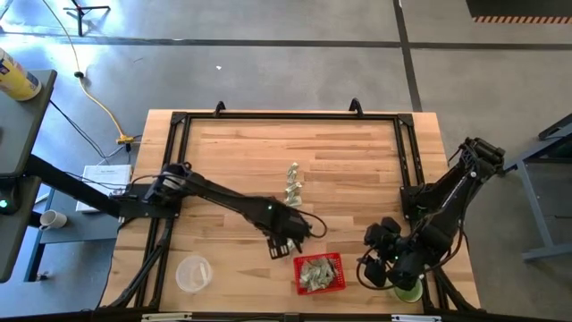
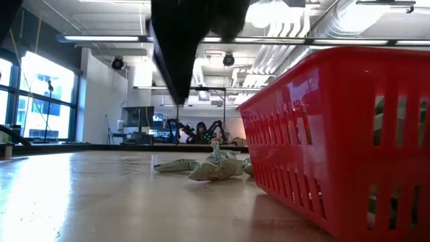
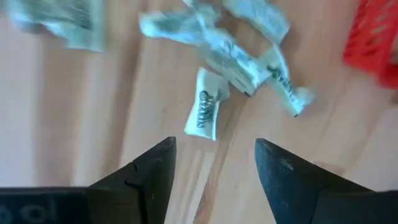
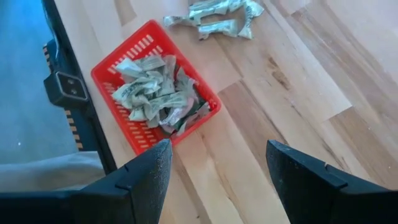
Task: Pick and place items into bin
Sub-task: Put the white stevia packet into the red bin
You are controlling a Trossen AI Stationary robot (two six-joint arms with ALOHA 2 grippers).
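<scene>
Wooden tabletop (image 1: 357,161) lies mostly bare inside its black frame. Near the front edge sits the red basket (image 1: 319,273), heaped with crinkly green-and-white wrapped pieces (image 4: 155,93). Loose wrapped pieces (image 1: 293,185) lie mid-table. Left gripper (image 3: 214,165) hangs open and empty above them, just behind the basket. Right gripper (image 4: 217,168), also open, waits beside the basket; a green cup (image 1: 407,292) is half hidden beneath it.
</scene>
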